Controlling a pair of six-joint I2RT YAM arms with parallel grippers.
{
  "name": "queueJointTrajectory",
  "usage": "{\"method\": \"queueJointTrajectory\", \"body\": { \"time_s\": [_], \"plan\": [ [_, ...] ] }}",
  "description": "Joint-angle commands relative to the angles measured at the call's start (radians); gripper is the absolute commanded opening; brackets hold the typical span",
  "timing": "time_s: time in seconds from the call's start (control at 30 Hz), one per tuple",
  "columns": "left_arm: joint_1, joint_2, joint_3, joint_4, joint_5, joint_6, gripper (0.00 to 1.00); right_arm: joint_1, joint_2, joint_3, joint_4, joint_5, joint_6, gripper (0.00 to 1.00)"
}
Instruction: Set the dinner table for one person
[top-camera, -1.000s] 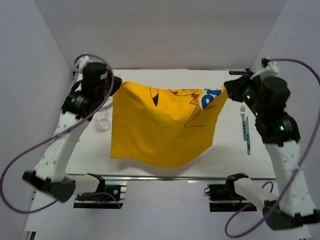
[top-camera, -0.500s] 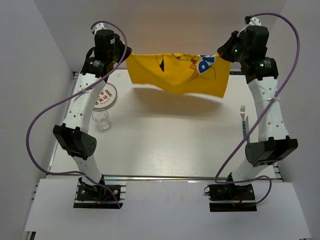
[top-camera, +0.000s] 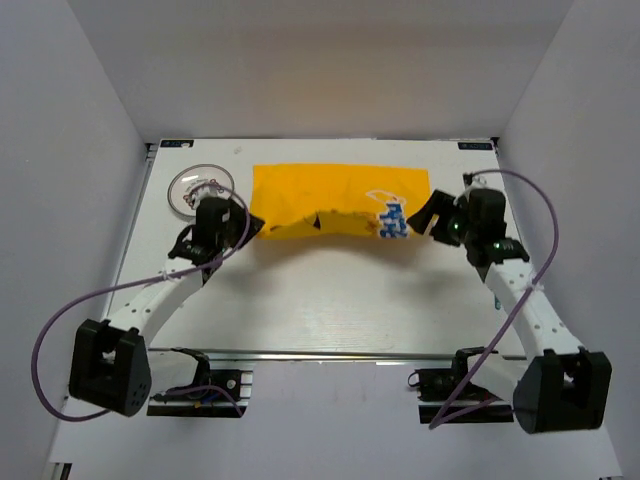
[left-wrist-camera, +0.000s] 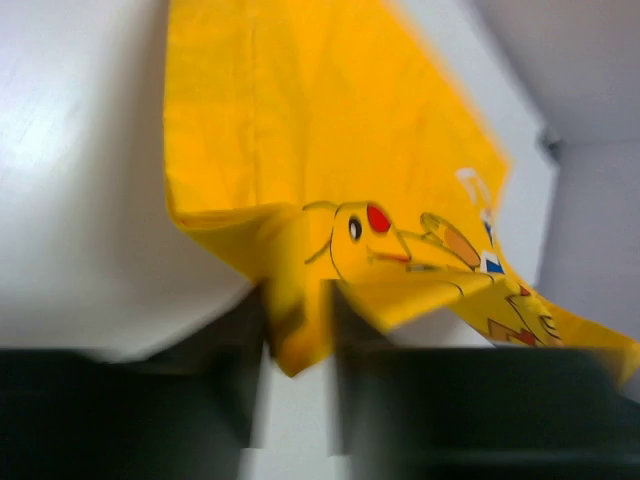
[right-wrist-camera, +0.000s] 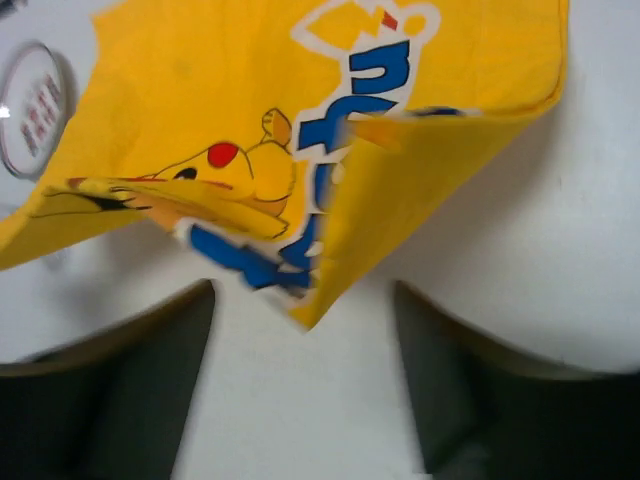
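The yellow Pikachu-print cloth (top-camera: 340, 188) lies flat on the far middle of the white dinner table (top-camera: 330, 300), its near edge still raised and curled. My left gripper (top-camera: 252, 228) is at the cloth's near left corner. In the left wrist view its jaws stand apart, with that corner (left-wrist-camera: 295, 345) hanging loose between the fingers (left-wrist-camera: 235, 390). My right gripper (top-camera: 422, 215) is at the near right corner, wide open. The blue-lettered corner (right-wrist-camera: 305, 315) droops free between its fingers (right-wrist-camera: 150, 380).
A small round plate with a red pattern (top-camera: 192, 187) sits at the back left, just left of the cloth, and also shows in the right wrist view (right-wrist-camera: 30, 110). Grey walls close in the table on three sides.
Both arms swung down from the back and lowered the cloth onto the table. Both grippers, shut on its corners before, have opened.
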Motion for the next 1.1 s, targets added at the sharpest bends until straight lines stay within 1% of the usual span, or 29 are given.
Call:
{"method": "queueJointTrajectory", "body": {
  "time_s": [0.0,0.03,0.07,0.1,0.13,0.17,0.2,0.23,0.27,0.3,0.33,0.37,0.4,0.43,0.47,0.5,0.53,0.57,0.6,0.63,0.67,0.7,0.73,0.77,0.8,0.9,0.97,1.03,1.07],
  "plan": [
    [-0.006,-0.18,-0.185,-0.061,-0.021,-0.109,0.56,0.0,-0.18,-0.187,0.129,-0.051,0.067,0.89],
    [-0.006,-0.211,-0.217,-0.11,0.002,-0.119,0.65,-0.001,-0.274,-0.275,0.121,-0.049,0.078,0.89],
    [-0.006,-0.245,-0.257,-0.168,0.0,-0.121,0.69,0.0,-0.324,-0.307,0.11,-0.048,0.079,0.89],
    [-0.006,-0.279,-0.262,-0.293,-0.013,-0.121,0.76,0.0,-0.361,-0.333,0.098,-0.04,0.085,0.89],
    [-0.006,-0.349,-0.259,-0.348,-0.051,-0.118,0.79,-0.003,-0.425,-0.338,0.077,-0.028,0.081,0.89],
    [-0.006,-0.387,-0.247,-0.392,-0.072,-0.107,0.81,-0.001,-0.441,-0.324,0.032,-0.014,0.069,0.89],
    [-0.006,-0.426,-0.201,-0.449,-0.089,-0.072,0.95,0.0,-0.442,-0.304,0.011,-0.009,0.058,0.89],
    [-0.006,-0.487,-0.172,-0.456,-0.103,-0.049,0.98,0.0,-0.432,-0.261,-0.006,-0.008,0.041,0.89],
    [-0.006,-0.504,-0.146,-0.428,-0.105,-0.026,0.98,0.002,-0.413,-0.238,-0.028,-0.008,0.033,0.89],
    [-0.006,-0.512,-0.095,-0.405,-0.091,0.017,0.98,0.003,-0.359,-0.223,-0.028,-0.011,0.027,0.89],
    [-0.006,-0.486,-0.072,-0.384,-0.064,0.026,0.98,0.005,-0.326,-0.194,-0.023,-0.017,0.02,0.89],
    [-0.006,-0.451,-0.052,-0.32,-0.036,0.047,0.98,0.005,-0.277,-0.175,-0.022,-0.02,0.013,0.89],
    [-0.006,-0.408,-0.022,-0.275,0.002,0.055,0.98,0.009,-0.169,-0.154,-0.022,-0.02,0.004,0.89],
    [-0.015,-0.283,0.003,-0.243,0.033,0.061,0.98,0.014,-0.101,-0.12,-0.045,0.001,-0.019,0.89],
    [-0.015,-0.201,0.032,-0.198,0.123,0.071,0.98,0.023,0.036,-0.027,-0.124,0.018,-0.023,0.89],
    [-0.015,-0.111,0.133,-0.203,0.154,0.075,0.98,0.029,0.105,0.021,-0.156,0.041,-0.028,0.89],
    [-0.024,-0.017,0.207,-0.236,0.164,0.081,0.98,0.035,0.154,0.061,-0.184,0.096,-0.03,0.89],
    [-0.024,0.178,0.286,-0.347,0.171,0.104,0.98,0.057,0.244,0.129,-0.206,0.115,-0.034,0.89],
    [-0.037,0.272,0.371,-0.423,0.153,0.117,0.98,0.063,0.283,0.159,-0.25,0.133,-0.037,0.89],
    [-0.037,0.364,0.546,-0.501,0.138,0.126,0.98,0.072,0.314,0.187,-0.273,0.17,-0.054,0.89],
    [-0.05,0.529,0.628,-0.64,0.119,0.152,0.98,0.095,0.37,0.231,-0.296,0.184,-0.059,0.89],
    [-0.069,0.59,0.694,-0.685,0.11,0.17,0.98,0.106,0.393,0.247,-0.316,0.222,-0.066,0.89],
    [-0.078,0.646,0.794,-0.727,0.09,0.178,0.98,0.118,0.412,0.256,-0.325,0.242,-0.079,0.89],
    [-0.099,0.717,0.821,-0.777,0.07,0.189,0.98,0.126,0.462,0.267,-0.335,0.25,-0.092,0.89],
    [-0.1,0.741,0.835,-0.787,0.017,0.19,0.98,0.138,0.488,0.294,-0.345,0.262,-0.097,0.89],
    [-0.113,0.786,0.822,-0.786,-0.036,0.181,0.98,0.153,0.582,0.345,-0.379,0.273,-0.114,0.89],
    [-0.124,0.812,0.813,-0.779,-0.046,0.192,0.98,0.155,0.648,0.366,-0.385,0.285,-0.119,0.89],
    [-0.135,0.881,0.836,-0.801,-0.05,0.196,0.98,0.155,0.696,0.415,-0.391,0.311,-0.122,0.89],
    [-0.135,0.904,0.857,-0.818,-0.056,0.199,0.98,0.157,0.747,0.441,-0.411,0.331,-0.122,0.89]
  ]
}}
